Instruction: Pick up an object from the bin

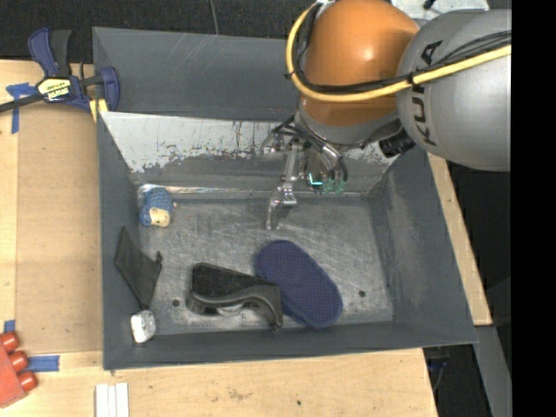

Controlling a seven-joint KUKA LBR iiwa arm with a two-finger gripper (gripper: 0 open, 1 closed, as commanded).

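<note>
Presently gripper hangs by bin's rear wall; whether apart or together, cannot tell. Nearby, oval blue pad touches curved black piece.

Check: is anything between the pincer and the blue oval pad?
Nothing visible. The pincer is over bare bin floor by the back wall. The pad lies nearer the front, with only bare floor between them. A black curved piece lies against the pad's left edge, off that line.
</note>
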